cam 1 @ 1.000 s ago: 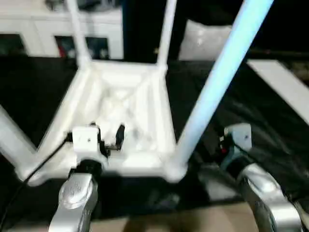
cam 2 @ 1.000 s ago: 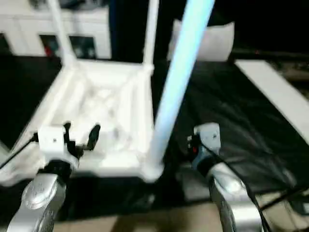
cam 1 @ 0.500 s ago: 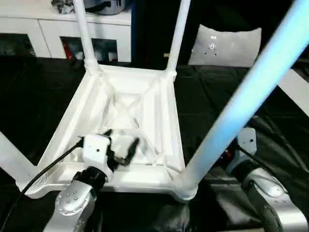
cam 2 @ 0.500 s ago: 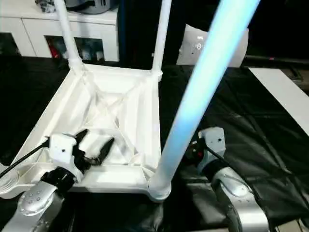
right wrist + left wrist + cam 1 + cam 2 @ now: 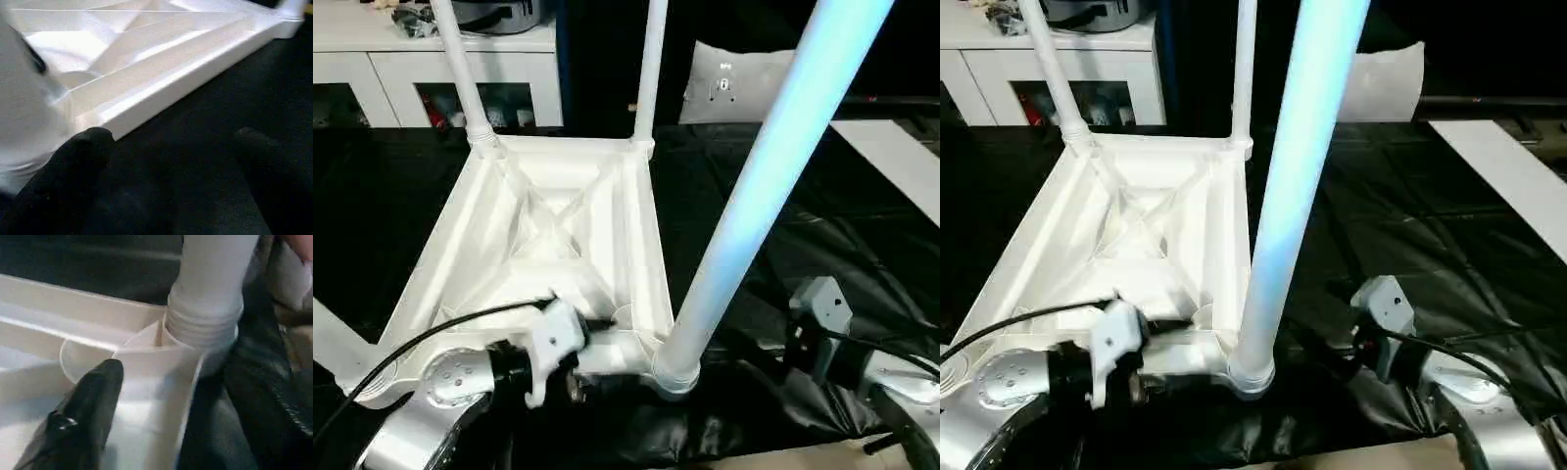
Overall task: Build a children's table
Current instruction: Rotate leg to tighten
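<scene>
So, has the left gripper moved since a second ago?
Yes. The left gripper has swung from over the ribbed underside toward the near right leg, now low at the tabletop's near edge.

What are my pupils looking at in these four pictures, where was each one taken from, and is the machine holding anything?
A humanoid robot is building a white children's table, which lies upside down on black cloth with its legs pointing up. Two pictures come from cameras in the robot's head, looking down over its silver arms. The other two come from cameras on its wrists. The left pincer reaches the table's near edge beside a leg. The right pincer stands open over the cloth. Neither clearly holds anything.
</scene>
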